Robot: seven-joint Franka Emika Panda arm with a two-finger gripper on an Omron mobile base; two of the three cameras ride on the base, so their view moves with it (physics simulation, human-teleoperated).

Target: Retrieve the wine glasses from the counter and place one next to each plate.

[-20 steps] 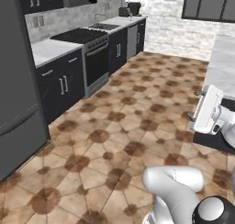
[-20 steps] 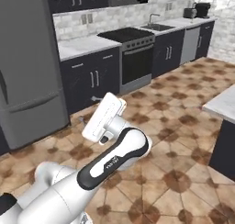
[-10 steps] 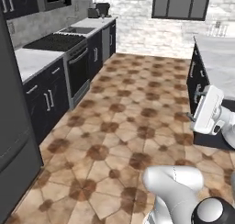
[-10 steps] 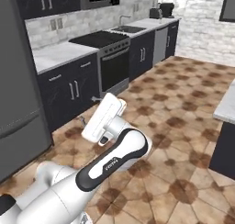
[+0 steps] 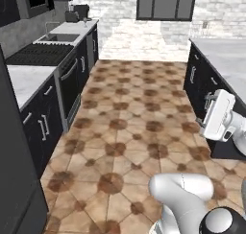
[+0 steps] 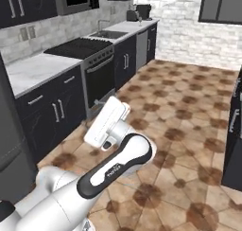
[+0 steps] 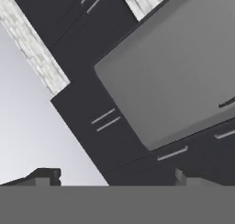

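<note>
The counter (image 5: 23, 77) runs along the left wall, white marble over black cabinets, with its dark sink (image 5: 60, 37) toward the far end. From the other side, the counter (image 6: 37, 67) carries the sink (image 6: 107, 34) and a faucet (image 6: 100, 24). My white hand (image 5: 217, 115) is held up in mid-air over the floor, away from the counter, and is also visible (image 6: 108, 121) from the right. My gripper (image 7: 114, 179) is open, with nothing between its tips, and faces dark upper cabinets. The wine glasses and both plates are out of view.
A black stove (image 5: 41, 55) sits in the counter run, and a coffee machine (image 5: 79, 11) stands at its far end. The marble-topped island (image 5: 226, 55) with black cabinets lines the right side. Brown tiled floor (image 5: 139, 118) lies open between them. A dark fridge (image 5: 14, 180) stands near left.
The whole picture has shifted: the base has turned and driven, so the aisle now runs straight ahead and the island has come in on the right. The arm keeps its pose.
</note>
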